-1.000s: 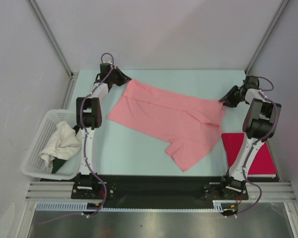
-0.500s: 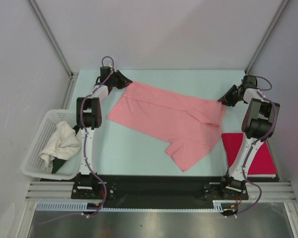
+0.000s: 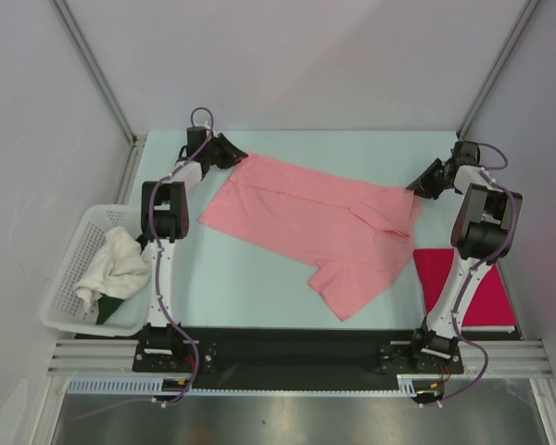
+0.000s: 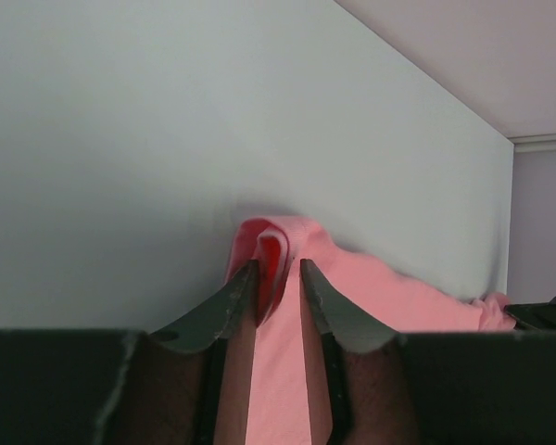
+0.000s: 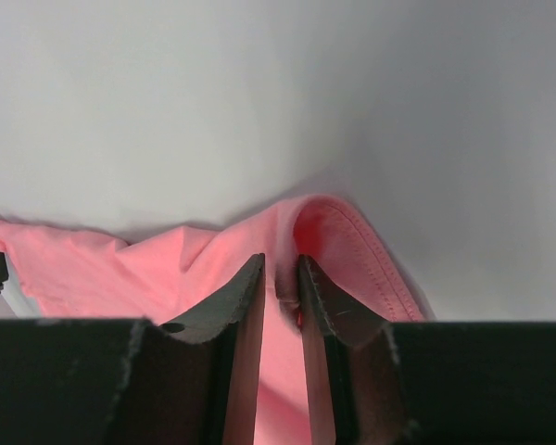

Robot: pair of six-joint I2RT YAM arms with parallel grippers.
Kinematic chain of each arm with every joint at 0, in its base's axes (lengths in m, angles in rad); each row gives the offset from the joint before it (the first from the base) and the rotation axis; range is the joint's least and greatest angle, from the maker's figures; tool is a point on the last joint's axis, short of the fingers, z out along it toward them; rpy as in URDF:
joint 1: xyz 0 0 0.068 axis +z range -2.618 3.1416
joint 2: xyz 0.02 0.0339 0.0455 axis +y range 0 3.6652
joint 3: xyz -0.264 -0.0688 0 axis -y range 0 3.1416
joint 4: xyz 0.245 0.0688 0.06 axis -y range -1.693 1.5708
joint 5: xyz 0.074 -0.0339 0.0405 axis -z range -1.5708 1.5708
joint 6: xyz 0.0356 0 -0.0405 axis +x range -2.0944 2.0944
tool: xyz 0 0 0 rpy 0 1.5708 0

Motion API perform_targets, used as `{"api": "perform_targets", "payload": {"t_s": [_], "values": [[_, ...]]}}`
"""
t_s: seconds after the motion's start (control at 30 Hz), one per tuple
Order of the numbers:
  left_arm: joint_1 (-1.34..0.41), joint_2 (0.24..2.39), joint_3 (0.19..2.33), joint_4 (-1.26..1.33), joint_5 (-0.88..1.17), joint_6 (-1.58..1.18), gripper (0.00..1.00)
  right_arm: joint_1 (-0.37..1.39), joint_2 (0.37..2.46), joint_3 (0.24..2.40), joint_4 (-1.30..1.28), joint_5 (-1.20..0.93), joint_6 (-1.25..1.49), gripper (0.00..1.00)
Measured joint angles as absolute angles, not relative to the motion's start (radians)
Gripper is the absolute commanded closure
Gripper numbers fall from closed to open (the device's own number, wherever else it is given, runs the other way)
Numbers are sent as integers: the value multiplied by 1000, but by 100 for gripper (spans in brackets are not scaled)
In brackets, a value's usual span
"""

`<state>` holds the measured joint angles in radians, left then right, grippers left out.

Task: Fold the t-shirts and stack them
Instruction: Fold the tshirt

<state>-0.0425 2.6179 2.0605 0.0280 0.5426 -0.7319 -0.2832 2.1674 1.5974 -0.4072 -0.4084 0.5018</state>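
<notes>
Pink shirt [image 3: 324, 222] spread mid-table [image 3: 259, 278], far corners about to be taken for fold. Right gripper [image 5: 280, 269] part open astride hem. Left gripper [image 4: 278, 278] astride fold, not yet gripping. Red shirt [image 3: 496, 297] folded near right, likely stack base.

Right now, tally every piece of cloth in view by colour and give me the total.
Pink: 1, the pink t-shirt, spread out.
Magenta-red: 1, the magenta-red t-shirt, folded, near right.
White: 1, the white cloth in the basket.
Dark green: 1, the dark green cloth, half hidden beneath it.
Total: 4
</notes>
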Motion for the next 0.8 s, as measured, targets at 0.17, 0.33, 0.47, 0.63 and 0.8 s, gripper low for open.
{"api": "perform_targets", "payload": {"t_s": [0.17, 0.33, 0.47, 0.63, 0.8], "values": [[-43, 2618, 2061, 27, 545, -732, 70, -283, 2167, 1593, -405, -409, 502, 74], [-44, 2618, 2061, 19, 546, -732, 81, -283, 2167, 1593, -405, -409, 502, 74], [-44, 2617, 2050, 20, 545, -728, 89, -283, 2167, 1593, -402, -415, 502, 80], [-44, 2611, 2041, 20, 542, -725, 100, -279, 2167, 1592, -389, -426, 510, 100], [-44, 2619, 2090, 22, 531, -744, 100, -276, 2147, 1542, -373, -368, 537, 100]]}}
